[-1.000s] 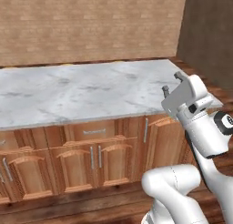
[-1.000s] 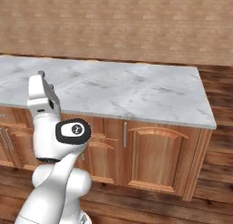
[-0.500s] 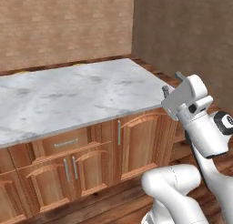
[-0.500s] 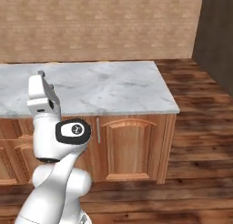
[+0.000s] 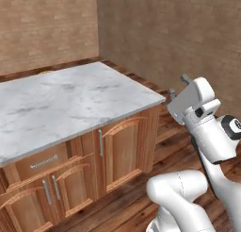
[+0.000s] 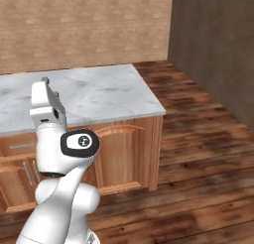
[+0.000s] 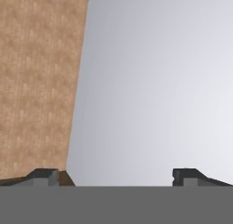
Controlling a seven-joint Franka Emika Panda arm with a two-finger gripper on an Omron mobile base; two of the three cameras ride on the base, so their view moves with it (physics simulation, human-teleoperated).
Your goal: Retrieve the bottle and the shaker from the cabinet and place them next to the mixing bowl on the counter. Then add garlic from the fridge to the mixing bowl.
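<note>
Beside marble counter (image 5: 70, 101), open pincer (image 5: 179, 85)

The marble counter (image 5: 70, 103) runs off the left edge in both base views, so its far-left stretch is cut off. The cabinet doors (image 5: 120, 151) below it are cut by the bottom-left corner. The arm's white body hides part of the cabinet front (image 6: 124, 149) in the right base view.
</note>
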